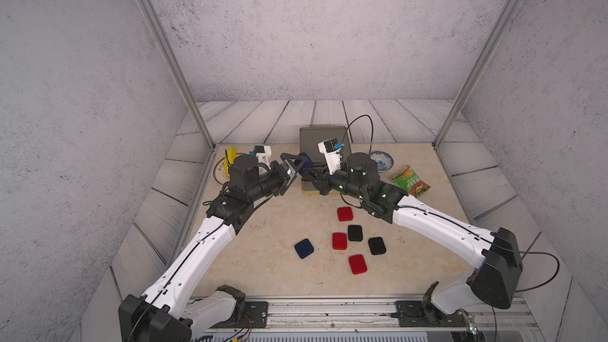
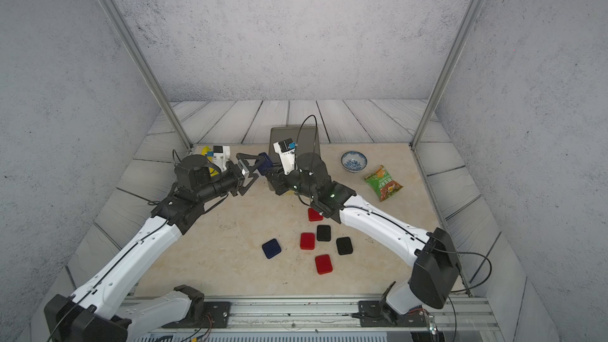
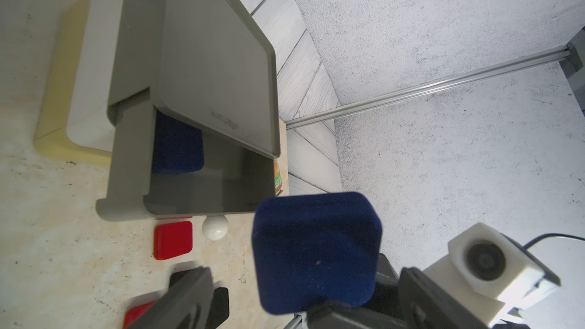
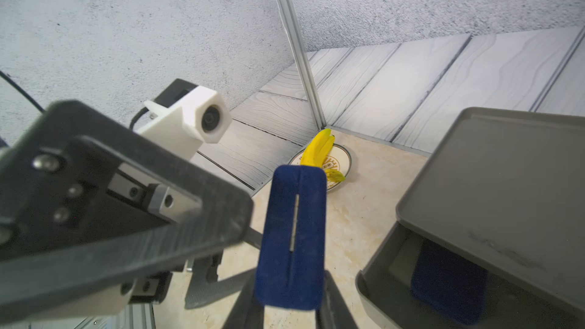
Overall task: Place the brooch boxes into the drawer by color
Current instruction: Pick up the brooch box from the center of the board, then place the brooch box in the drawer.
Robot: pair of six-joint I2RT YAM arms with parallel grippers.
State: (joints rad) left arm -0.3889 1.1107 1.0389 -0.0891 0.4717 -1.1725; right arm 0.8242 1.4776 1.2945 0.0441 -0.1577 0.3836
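While the two arms are meeting in mid-air beside the drawer (image 1: pixel 324 139), I am watching the right end effector (image 4: pixel 289 310) pinching a navy brooch box (image 4: pixel 292 232) between its fingers (image 4: pixel 242 316). Its jaws are drawn in to the box's thickness and pressing on the two broad faces. The left end effector (image 1: pixel 297 172) is standing spread wide right in front of it, gripping nothing. Both fingers showing in the left wrist view are hanging clear of the box, one on each side.

The held box is standing on edge, clear of the desk (image 1: pixel 263 258). Its seamed rim is facing back along the right end effector and a broad velvety face is turning towards the left one. Its longer side is running straight out from the right fingertips.

Just beyond the right end effector, the drawer's grey top tier (image 3: pixel 133 166) is sitting pulled out, white knob (image 3: pixel 215 227) forward, with a second navy box (image 3: pixel 177 144) lying flat inside.

I am counting eight boxes. A third navy box (image 1: pixel 304 248) is lying flat on the desk behind both end effectors, towards the arm bases. Three red boxes (image 1: pixel 344 213) (image 1: pixel 339 240) (image 1: pixel 357 264) and two black boxes (image 1: pixel 355 232) (image 1: pixel 376 245) are lying flat there too, loosely clustered nearer the right arm.
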